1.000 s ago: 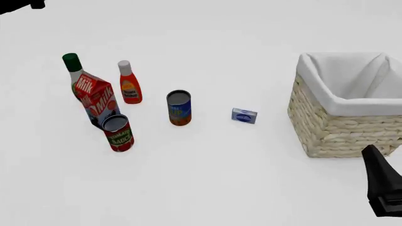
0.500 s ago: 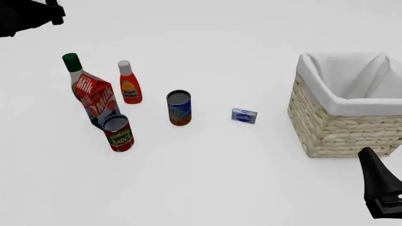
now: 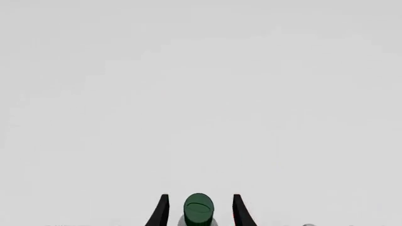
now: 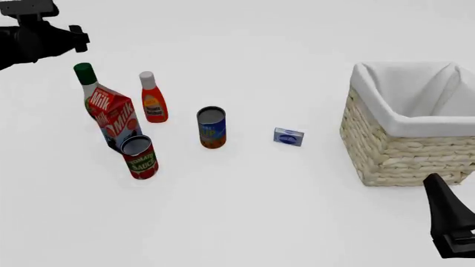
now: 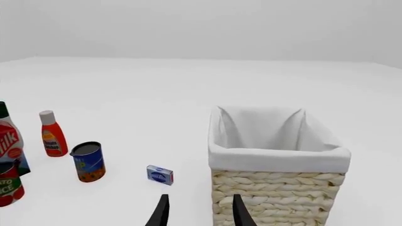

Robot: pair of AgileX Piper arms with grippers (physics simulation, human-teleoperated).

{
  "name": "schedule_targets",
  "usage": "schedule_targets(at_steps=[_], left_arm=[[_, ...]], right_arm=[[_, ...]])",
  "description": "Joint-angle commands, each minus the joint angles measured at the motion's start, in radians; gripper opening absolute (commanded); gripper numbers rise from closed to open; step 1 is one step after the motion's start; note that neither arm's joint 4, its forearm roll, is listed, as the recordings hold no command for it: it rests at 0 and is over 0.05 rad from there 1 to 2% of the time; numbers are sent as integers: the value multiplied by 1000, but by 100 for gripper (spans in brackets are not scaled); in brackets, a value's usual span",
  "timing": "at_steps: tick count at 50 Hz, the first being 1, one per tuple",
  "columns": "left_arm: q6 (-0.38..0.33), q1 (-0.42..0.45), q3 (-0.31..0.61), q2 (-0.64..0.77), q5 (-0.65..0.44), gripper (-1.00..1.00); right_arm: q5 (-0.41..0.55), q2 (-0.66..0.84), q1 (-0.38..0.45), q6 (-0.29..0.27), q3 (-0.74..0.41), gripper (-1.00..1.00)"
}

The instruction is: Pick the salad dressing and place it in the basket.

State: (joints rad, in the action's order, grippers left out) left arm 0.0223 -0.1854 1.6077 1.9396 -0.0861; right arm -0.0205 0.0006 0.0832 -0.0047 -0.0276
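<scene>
Crowding salad dressing [image 4: 87, 79]: milk carton [image 4: 113, 117], ketchup [image 4: 153, 98] nr

Your view from front: dressing [image 4: 87, 81] far left, at 10 o'clock from table centre. Milk carton [image 4: 113, 116] just before it, overlapping it in view. Sauce can [image 4: 139, 157] before carton, at its 5 o'clock. Ketchup [image 4: 153, 98] right of dressing, apart. Second can [image 4: 211, 127] at 4 o'clock from ketchup. Small box [image 4: 288, 136] between that can and basket [image 4: 386, 149]. Basket far right, at 3 o'clock.
</scene>
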Motion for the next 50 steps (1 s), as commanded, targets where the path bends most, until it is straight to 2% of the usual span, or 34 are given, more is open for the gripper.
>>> schedule_targets(at_steps=[1, 50], left_arm=[[11, 15, -19, 35, 15, 100], [10, 10, 3, 161, 48, 100]], right_arm=[[1, 0, 5, 2, -2, 100], [-3, 0, 1, 4, 22, 100]])
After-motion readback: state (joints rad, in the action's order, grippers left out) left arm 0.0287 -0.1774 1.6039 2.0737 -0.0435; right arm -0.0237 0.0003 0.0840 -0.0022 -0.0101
